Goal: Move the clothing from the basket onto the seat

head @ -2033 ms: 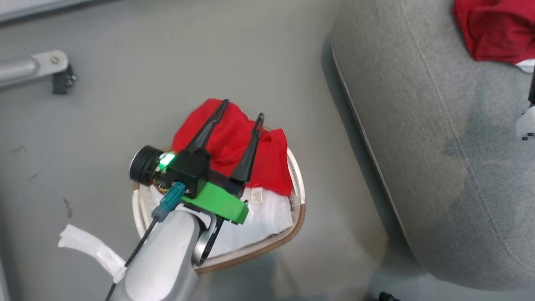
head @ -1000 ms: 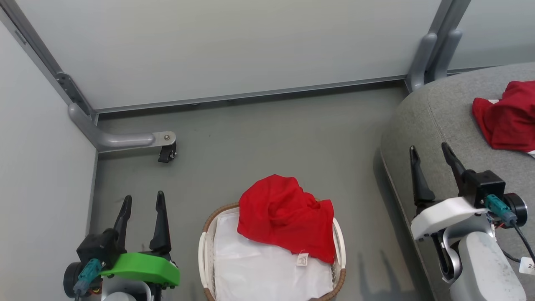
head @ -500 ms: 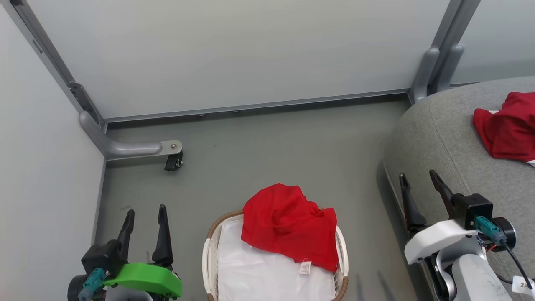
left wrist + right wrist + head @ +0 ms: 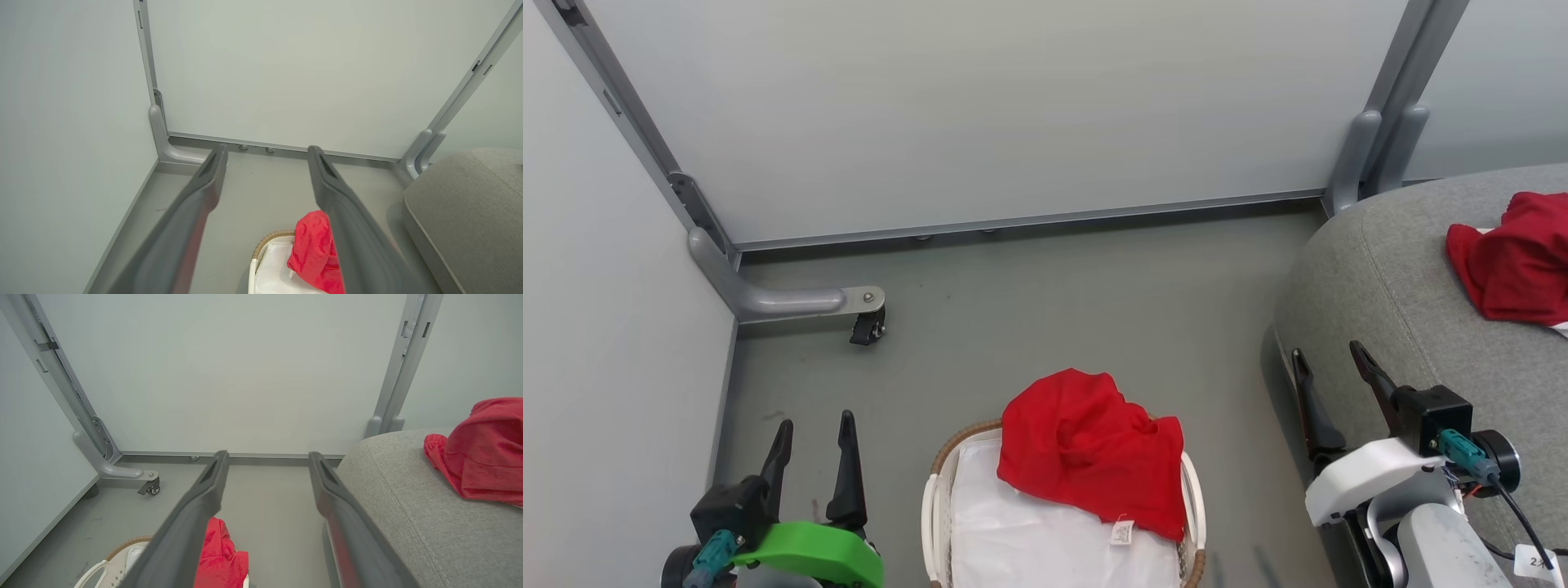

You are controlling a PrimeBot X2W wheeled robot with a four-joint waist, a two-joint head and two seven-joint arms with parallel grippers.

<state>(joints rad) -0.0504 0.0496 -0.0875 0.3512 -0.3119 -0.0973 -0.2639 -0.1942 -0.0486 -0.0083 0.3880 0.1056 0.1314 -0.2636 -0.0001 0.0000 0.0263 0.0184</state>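
Note:
A bright red garment (image 4: 1094,453) with a small white label lies heaped over the far rim of the white basket (image 4: 931,506) with its brown woven rim, at bottom centre on the floor. A second red garment (image 4: 1511,261) rests on the grey seat (image 4: 1388,269) at the right. My left gripper (image 4: 814,425) stands open at the lower left, apart from the basket, holding nothing. My right gripper (image 4: 1327,351) is open at the lower right, over the seat's near edge. The left wrist view shows the garment (image 4: 314,253) and basket (image 4: 265,245) between the fingers.
Grey floor (image 4: 1054,310) lies between basket and wall panels. A grey frame foot with a black castor (image 4: 866,327) stands at the left back corner. A grey post (image 4: 1380,147) rises behind the seat. A white liner (image 4: 1029,539) fills the basket.
Two seconds ago the left gripper was open over the red garment in the basket; it has since drawn back empty. The head view has risen, shifting the whole scene downward.

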